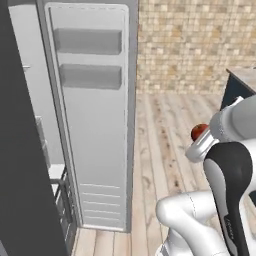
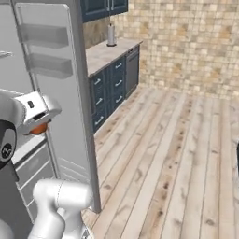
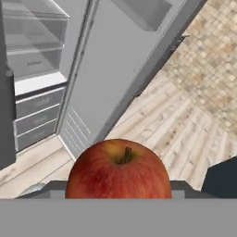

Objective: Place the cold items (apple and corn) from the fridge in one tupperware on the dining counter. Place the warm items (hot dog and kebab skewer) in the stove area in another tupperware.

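A red apple (image 3: 118,167) with a brown stem sits between my gripper's (image 3: 118,189) two dark fingers, which are shut on its sides. From the left base view the apple (image 1: 199,131) peeks out past the white hand, and the gripper (image 1: 200,141) hangs in the air over the wooden floor, to the right of the open fridge door. In the right base view the apple (image 2: 38,129) shows as a red patch under the hand, in front of the fridge.
The open grey fridge door (image 1: 95,125) stands close on the left, with its shelves and drawers (image 3: 32,69) behind. A dark blue cabinet run with a stone counter (image 2: 109,53) carries a paper towel holder (image 2: 111,35). Wooden floor (image 2: 177,154) spreads to the right.
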